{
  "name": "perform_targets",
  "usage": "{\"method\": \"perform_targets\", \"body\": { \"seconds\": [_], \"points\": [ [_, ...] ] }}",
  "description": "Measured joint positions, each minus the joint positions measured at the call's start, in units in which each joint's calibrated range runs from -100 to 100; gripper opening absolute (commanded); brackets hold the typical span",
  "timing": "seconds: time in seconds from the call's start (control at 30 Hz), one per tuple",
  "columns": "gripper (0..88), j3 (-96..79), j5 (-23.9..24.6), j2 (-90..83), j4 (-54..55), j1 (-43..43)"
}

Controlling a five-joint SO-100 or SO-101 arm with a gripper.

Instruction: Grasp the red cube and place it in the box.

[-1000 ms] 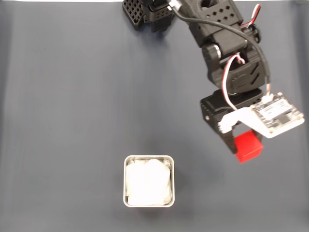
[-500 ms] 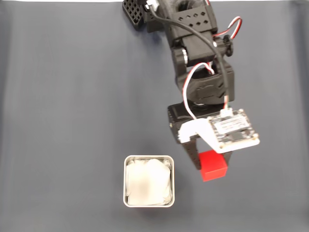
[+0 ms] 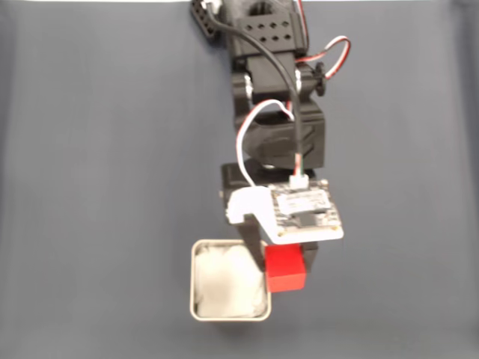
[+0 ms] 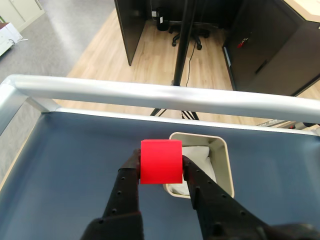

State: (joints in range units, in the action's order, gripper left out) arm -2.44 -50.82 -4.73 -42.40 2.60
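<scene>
The red cube (image 3: 285,270) (image 4: 161,161) hangs above the dark blue table, pinched between my two black fingers. My gripper (image 3: 284,263) (image 4: 160,167) is shut on it. In the fixed view the cube overlaps the right rim of the box (image 3: 197,254), a square silver tin with white paper lining. In the wrist view the box (image 4: 222,155) sits just beyond and to the right of the cube, partly hidden behind it and my right finger (image 4: 196,176).
The black arm (image 3: 273,90) reaches down from the top edge of the fixed view, with a white camera board (image 3: 305,212) over the gripper. A silver rail (image 4: 165,95) borders the table's far edge in the wrist view. The dark mat around the box is bare.
The arm has swung to the left across the fixed view, carrying the red cube from the right side of the mat to the box's right rim.
</scene>
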Motion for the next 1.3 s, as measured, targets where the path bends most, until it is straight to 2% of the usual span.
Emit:
{"method": "perform_targets", "body": {
  "seconds": [0.7, 1.3],
  "points": [
    [4.3, 1.8, 0.0, 2.1, -0.1, -5.6],
    [4.3, 1.8, 0.0, 5.8, 2.6, -6.1]
  ]
}}
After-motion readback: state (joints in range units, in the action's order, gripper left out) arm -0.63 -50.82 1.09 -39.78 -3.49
